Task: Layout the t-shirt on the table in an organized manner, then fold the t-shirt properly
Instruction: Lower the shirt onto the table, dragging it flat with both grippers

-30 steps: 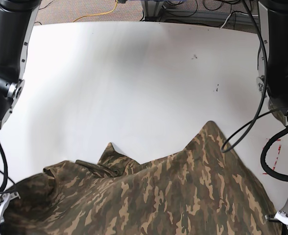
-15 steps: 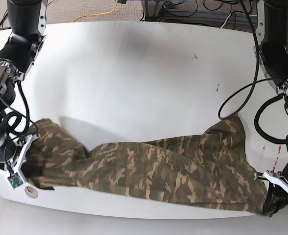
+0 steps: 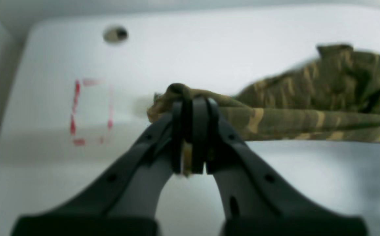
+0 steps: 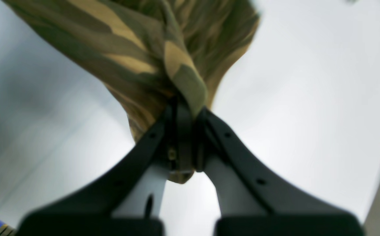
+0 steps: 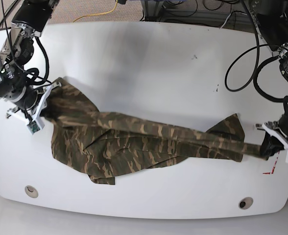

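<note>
Base view, read from left to right: the right gripper (image 5: 40, 108) sits at the left side of the table (image 5: 134, 63), its jaws clamped on one end of the t-shirt (image 5: 134, 142). From there the shirt is stretched across the tabletop toward the left gripper (image 5: 267, 147) at the right side, whose jaws are clamped on the other end. The shirt's long axis runs nearly straight across the table from side to side, dipping slightly toward the near edge as it goes right. It is widest at the left, where the cloth spreads into a broad bunched mass lying on the table, and it narrows into a taut, rope-like band toward the right, with one pointed flap sticking up just before that gripper. Which end is the collar cannot be told.

A round hole (image 5: 31, 191) shows near the front left corner of the table and a second hole (image 5: 245, 202) near the front right. Red tape marks (image 5: 271, 169) lie just beside the left gripper, toward the near edge.

The right wrist view shows the right gripper (image 4: 186, 131) with its fingers pressed together on a twisted fold of shirt (image 4: 163, 59), the cloth hanging away above the white table (image 4: 308, 98).

The left wrist view shows the left gripper (image 3: 191, 131) pinched shut on a knot of shirt (image 3: 308, 98), which trails off to the right over the table (image 3: 209, 49). A red tape outline (image 3: 91, 111) lies to the left, with a round hole (image 3: 115, 34) beyond it.
</note>
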